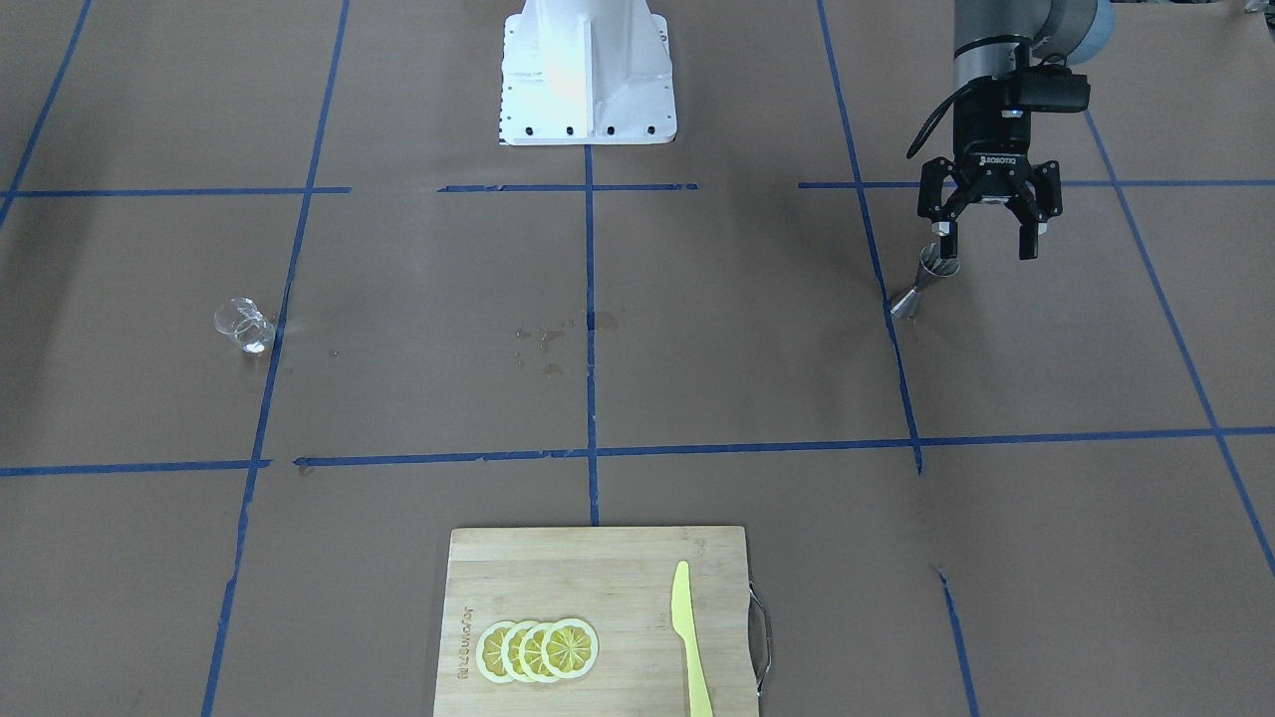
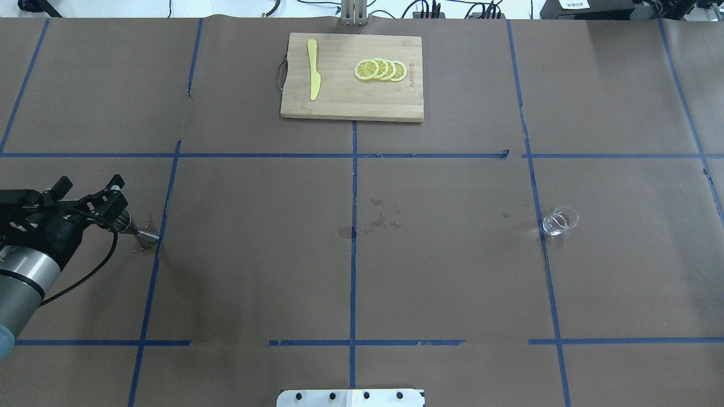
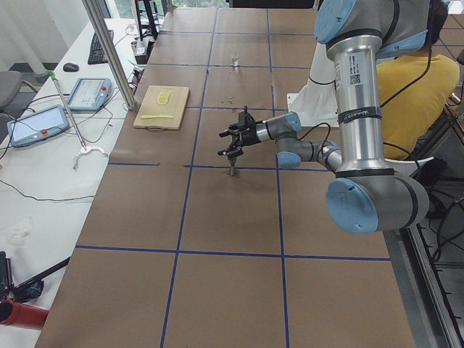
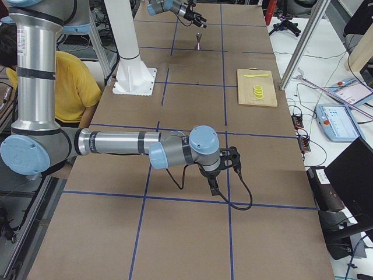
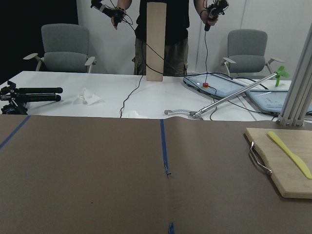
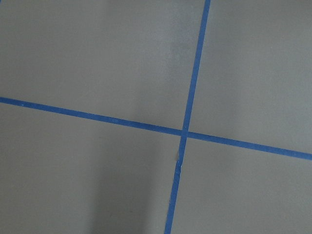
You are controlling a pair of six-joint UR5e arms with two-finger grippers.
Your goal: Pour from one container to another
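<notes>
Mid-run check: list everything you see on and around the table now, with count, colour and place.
glass cup: one, clear, robot's right side, by a tape line
jigger: one, steel, far on robot's left side, below the left gripper
cutting board: one, bamboo, middle of the far edge
lemon slices: four, yellow, overlapping on the board
knife: one, yellow, on the board beside the slices
wet spots: several, dark, table centre
table: one, brown paper, blue tape grid
people: two, one in a yellow shirt, behind the robot, one in a black shirt, across the table
left gripper: one, black, open, one fingertip near the jigger's rim
right gripper: one, black, low over bare table; open
</notes>
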